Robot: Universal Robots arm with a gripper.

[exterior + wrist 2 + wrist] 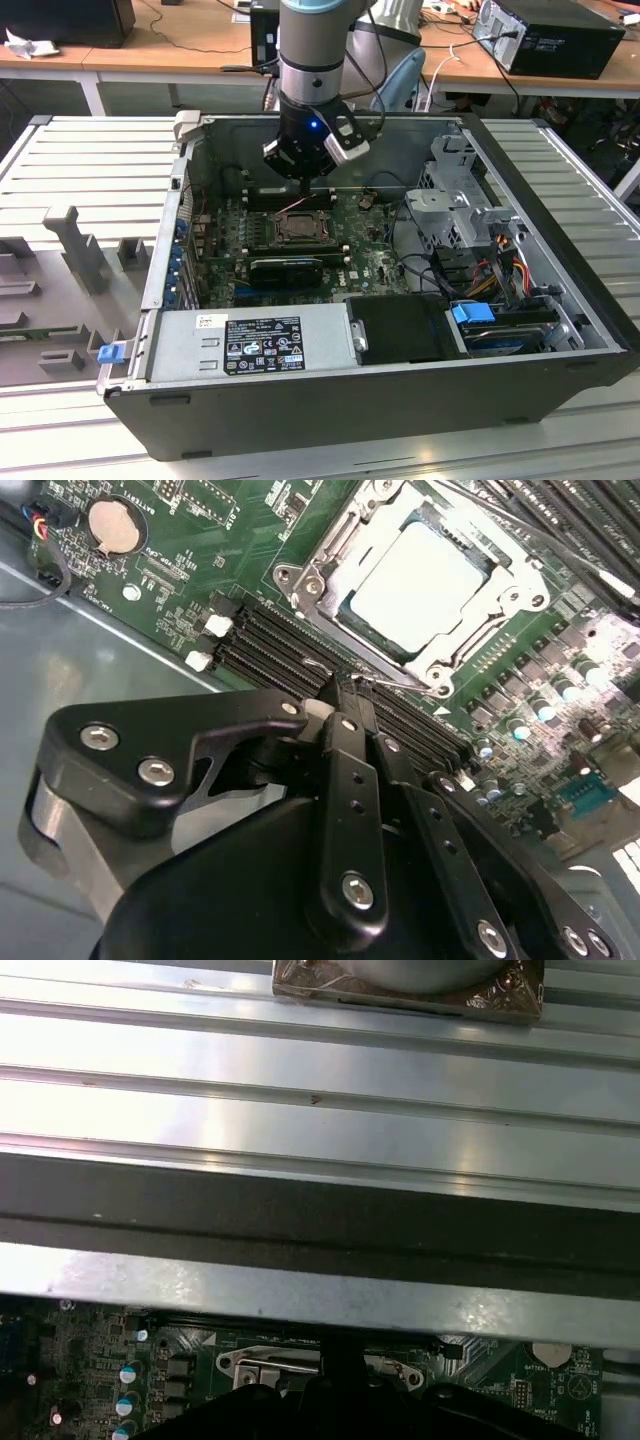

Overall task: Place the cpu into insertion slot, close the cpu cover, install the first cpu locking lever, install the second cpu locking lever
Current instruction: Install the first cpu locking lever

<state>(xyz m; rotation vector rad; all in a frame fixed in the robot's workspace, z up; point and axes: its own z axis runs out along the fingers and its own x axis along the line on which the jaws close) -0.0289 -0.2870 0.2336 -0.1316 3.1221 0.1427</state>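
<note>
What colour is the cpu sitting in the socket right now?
Pale silver, almost white under the glare. The cpu shows best in the second wrist view, framed by the silver-grey cpu cover.

matt silver cpu [418,580] under shiny bare-metal cpu cover [500,600].

ribbed metal panel [320,1080] | dark case rim [320,1230] | green motherboard [560,1380] | black claw [340,1405]

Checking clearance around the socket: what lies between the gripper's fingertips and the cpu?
In the second wrist view, black memory slots and the cpu cover's near edge lie between the gripper and the cpu.
</note>
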